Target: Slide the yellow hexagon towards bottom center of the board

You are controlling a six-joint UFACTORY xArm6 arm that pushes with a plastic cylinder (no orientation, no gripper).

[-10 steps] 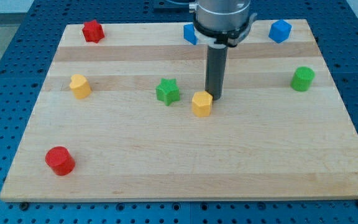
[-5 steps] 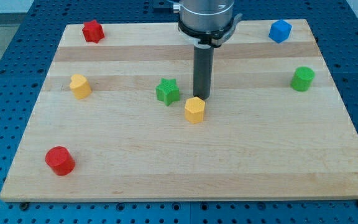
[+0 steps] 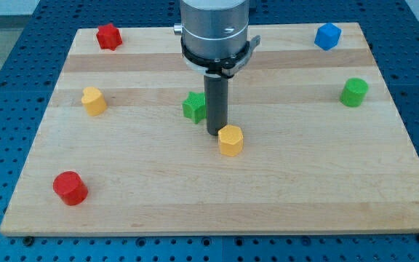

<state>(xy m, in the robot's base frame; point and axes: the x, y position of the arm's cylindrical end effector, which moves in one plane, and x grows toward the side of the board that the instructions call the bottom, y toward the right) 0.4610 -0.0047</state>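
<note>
The yellow hexagon (image 3: 230,140) lies near the middle of the wooden board (image 3: 217,196). My tip (image 3: 216,132) stands just to the upper left of it, touching or almost touching its edge. The rod rises from there and covers the right part of the green star (image 3: 193,106), which sits right behind it.
A second yellow block (image 3: 93,100) lies at the left, a red cylinder (image 3: 70,188) at the bottom left, a red star-like block (image 3: 108,36) at the top left. A blue block (image 3: 327,36) is at the top right and a green cylinder (image 3: 353,92) at the right.
My tip has moved to the view's left and down, from the hexagon's upper right to its upper left. The yellow hexagon has slid down, first leftward and then a little back to the right.
</note>
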